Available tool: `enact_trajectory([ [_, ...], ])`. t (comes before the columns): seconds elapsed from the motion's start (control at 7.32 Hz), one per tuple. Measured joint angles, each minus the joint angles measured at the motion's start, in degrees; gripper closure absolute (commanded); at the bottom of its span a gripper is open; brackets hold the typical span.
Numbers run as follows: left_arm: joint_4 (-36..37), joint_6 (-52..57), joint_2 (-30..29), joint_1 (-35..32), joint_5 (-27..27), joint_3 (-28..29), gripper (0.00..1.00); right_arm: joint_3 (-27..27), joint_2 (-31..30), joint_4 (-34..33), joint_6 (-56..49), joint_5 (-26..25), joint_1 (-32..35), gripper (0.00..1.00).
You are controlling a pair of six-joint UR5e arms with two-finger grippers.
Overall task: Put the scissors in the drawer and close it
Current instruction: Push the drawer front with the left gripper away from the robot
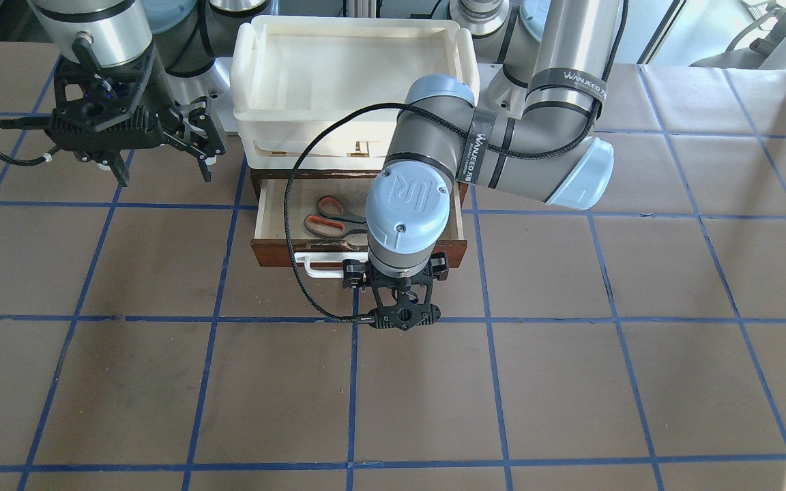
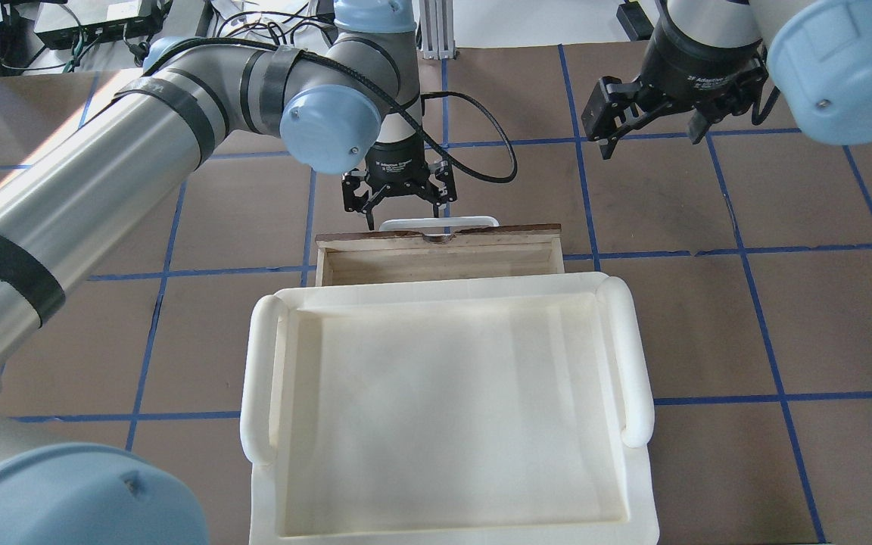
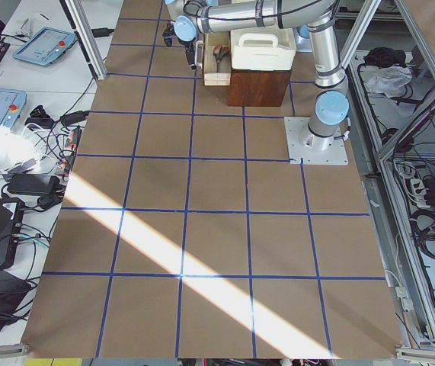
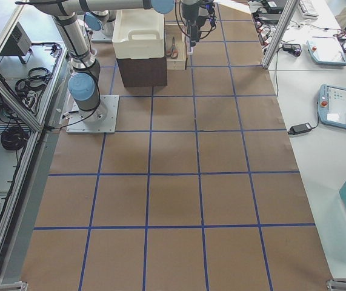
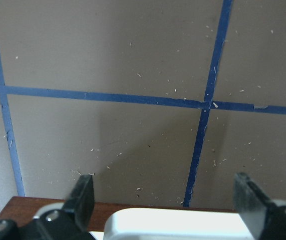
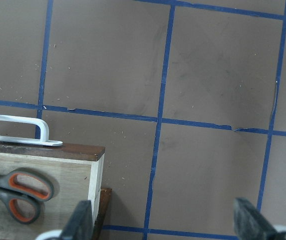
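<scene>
The drawer point(image 1: 271, 249) is pulled open below the white tray. The scissors point(image 1: 333, 217) lie inside on the pale plywood, orange-red and grey handles toward the robot's right; they also show in the right wrist view point(image 6: 20, 192). My left gripper point(image 2: 406, 212) is open and points down just in front of the drawer's white bar handle point(image 2: 438, 222). In the left wrist view the open gripper point(image 5: 165, 189) straddles the handle point(image 5: 178, 223) without touching it. My right gripper point(image 1: 161, 164) is open and empty, hovering beside the drawer's corner point(image 6: 72, 170).
A white plastic tray point(image 2: 262, 378) sits on top of the dark wooden cabinet point(image 4: 142, 71) and hides most of the drawer from overhead. The table is brown with blue grid lines. The left arm's black cable point(image 1: 290, 204) loops over the drawer.
</scene>
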Motion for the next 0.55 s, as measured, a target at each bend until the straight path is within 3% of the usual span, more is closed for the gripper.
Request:
enact_trajectory([
  [0.55, 0.1, -2.5, -0.2, -0.1, 0.0, -0.1, 0.0, 0.0, 0.1, 0.1, 0.1, 0.1, 0.0, 0.0],
])
